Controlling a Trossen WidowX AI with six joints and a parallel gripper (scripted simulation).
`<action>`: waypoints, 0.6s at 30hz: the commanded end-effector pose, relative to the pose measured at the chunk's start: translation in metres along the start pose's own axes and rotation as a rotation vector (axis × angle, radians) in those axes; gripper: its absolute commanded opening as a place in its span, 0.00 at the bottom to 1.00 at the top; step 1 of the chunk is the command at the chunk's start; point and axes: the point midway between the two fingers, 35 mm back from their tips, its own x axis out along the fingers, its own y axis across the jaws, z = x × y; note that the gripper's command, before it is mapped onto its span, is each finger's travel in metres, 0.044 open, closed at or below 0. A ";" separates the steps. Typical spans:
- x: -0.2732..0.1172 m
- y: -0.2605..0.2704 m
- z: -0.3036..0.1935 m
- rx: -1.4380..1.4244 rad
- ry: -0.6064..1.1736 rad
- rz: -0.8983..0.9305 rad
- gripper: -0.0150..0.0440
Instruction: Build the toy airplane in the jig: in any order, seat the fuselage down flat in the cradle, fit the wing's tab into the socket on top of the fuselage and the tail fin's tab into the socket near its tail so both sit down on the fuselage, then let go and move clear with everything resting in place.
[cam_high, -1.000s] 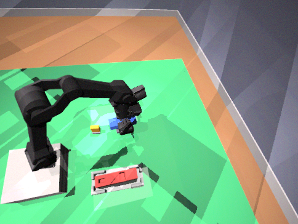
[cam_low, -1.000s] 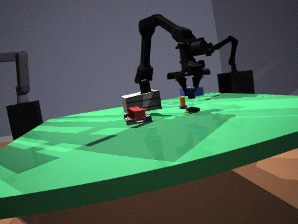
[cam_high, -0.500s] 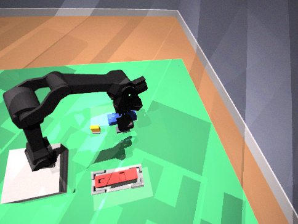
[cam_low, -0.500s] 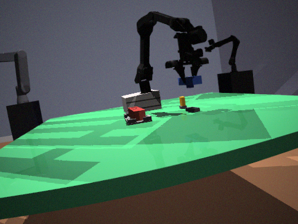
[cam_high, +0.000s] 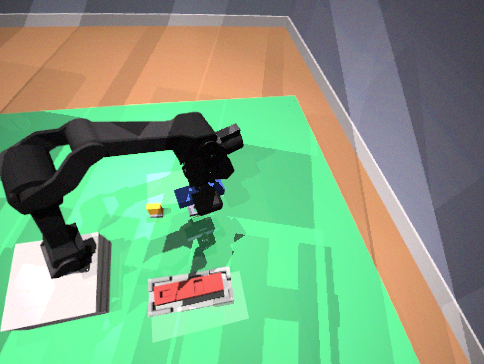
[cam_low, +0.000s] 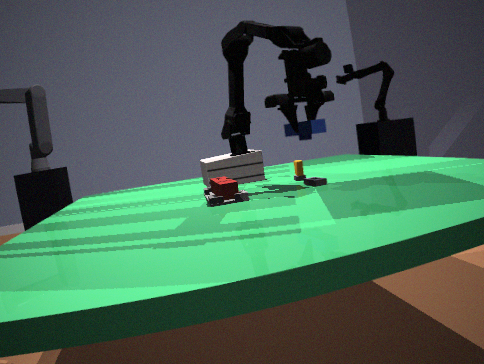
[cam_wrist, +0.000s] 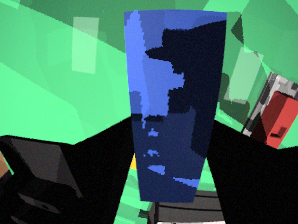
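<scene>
My gripper (cam_low: 302, 121) (cam_wrist: 169, 120) is shut on the blue wing (cam_high: 184, 196) (cam_low: 318, 125) (cam_wrist: 150, 75) and holds it well above the green mat. The wing's tab is hard to make out. The red fuselage (cam_high: 217, 283) (cam_low: 223, 186) (cam_wrist: 284, 114) lies lengthwise in the grey jig (cam_high: 192, 308), with two dark sockets on top; whether it sits fully flat is hard to tell. The yellow tail fin (cam_high: 154, 207) (cam_low: 298, 168) stands upright in a small holder, left of the wing in the top view.
A low dark stand (cam_low: 315, 181) sits on the mat beside the fin's holder, below the raised wing. The arm's white base block (cam_high: 45, 285) (cam_low: 232, 169) is left of the jig in the top view. Two other arms stand on dark pedestals in the background of the exterior view.
</scene>
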 end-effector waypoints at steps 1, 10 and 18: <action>0.000 -0.013 0.001 -0.059 -0.008 0.000 0.25; 0.004 -0.041 -0.003 -0.164 -0.001 -0.014 0.25; 0.008 -0.065 -0.006 -0.282 -0.003 -0.015 0.25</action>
